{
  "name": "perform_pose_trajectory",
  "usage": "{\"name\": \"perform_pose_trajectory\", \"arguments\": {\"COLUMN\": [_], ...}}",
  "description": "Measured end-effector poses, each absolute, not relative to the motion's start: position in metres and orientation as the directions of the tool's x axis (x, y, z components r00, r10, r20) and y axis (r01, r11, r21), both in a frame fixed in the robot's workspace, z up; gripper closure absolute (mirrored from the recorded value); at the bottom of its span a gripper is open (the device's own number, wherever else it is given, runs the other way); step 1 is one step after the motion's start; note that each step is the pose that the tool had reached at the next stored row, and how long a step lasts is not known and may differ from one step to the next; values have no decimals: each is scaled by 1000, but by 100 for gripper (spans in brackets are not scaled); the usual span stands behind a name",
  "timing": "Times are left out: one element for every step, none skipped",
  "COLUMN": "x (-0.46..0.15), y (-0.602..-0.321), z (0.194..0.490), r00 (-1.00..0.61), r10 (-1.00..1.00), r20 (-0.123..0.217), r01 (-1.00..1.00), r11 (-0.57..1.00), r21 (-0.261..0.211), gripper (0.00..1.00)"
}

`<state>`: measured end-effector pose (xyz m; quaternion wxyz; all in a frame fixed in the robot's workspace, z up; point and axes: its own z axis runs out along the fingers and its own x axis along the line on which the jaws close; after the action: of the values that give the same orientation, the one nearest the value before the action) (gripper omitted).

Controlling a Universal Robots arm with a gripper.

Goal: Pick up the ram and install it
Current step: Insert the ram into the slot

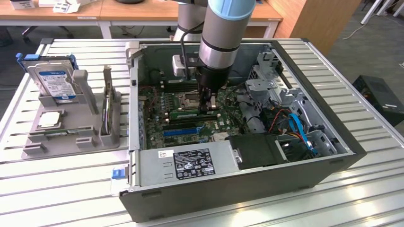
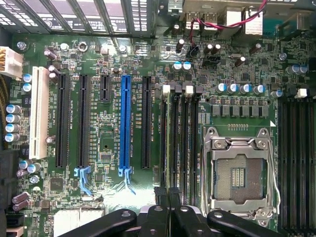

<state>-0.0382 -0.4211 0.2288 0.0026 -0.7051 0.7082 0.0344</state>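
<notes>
The ram (image 1: 186, 114) is a thin green stick standing on edge in a memory slot on the motherboard, inside the open computer case (image 1: 328, 142). In the wrist view the ram (image 2: 171, 138) shows edge-on as a narrow green strip among the black memory slots. My gripper (image 1: 209, 109) reaches straight down into the case over one end of the stick. Seen from the wrist, the gripper (image 2: 168, 193) has its black fingertips (image 2: 160, 195) pressed together on that end of the ram.
A blue long slot (image 2: 125, 126) and black expansion slots lie beside the memory slots, with the open CPU socket (image 2: 239, 173) on the other side. A power supply (image 1: 189, 161), drive cage and cables (image 1: 296, 127) crowd the case. On the exterior view's left, a grey holder (image 1: 75, 137) carries a hard drive (image 1: 56, 80).
</notes>
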Motion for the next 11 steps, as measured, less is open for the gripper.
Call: {"name": "perform_pose_trajectory", "arguments": {"x": [-38, -38, -38, -38, -38, -38, -38, -38, -38, -38, -38], "y": [-421, -421, -421, -421, -421, -421, -421, -421, -421, -421, -421], "z": [229, 229, 229, 229, 229, 229, 229, 229, 229, 229, 229], "r00": [-5, -4, -3, -3, -2, -1, 0, 0, 1, 2, 3], "r10": [-999, -999, -999, -999, -999, -999, -999, -999, -999, -999, -999], "r20": [-52, -52, -52, -53, -53, -53, -53, -53, -54, -54, -54], "r01": [-999, -999, -999, -999, -999, -999, -999, -999, -999, -999, -999], "r11": [2, 2, 1, 0, 0, -1, -2, -3, -3, -4, -5], "r21": [45, 45, 45, 45, 45, 45, 45, 45, 45, 45, 45], "gripper": [88, 88, 88, 88, 88, 88, 88, 88, 88, 88, 88]}}
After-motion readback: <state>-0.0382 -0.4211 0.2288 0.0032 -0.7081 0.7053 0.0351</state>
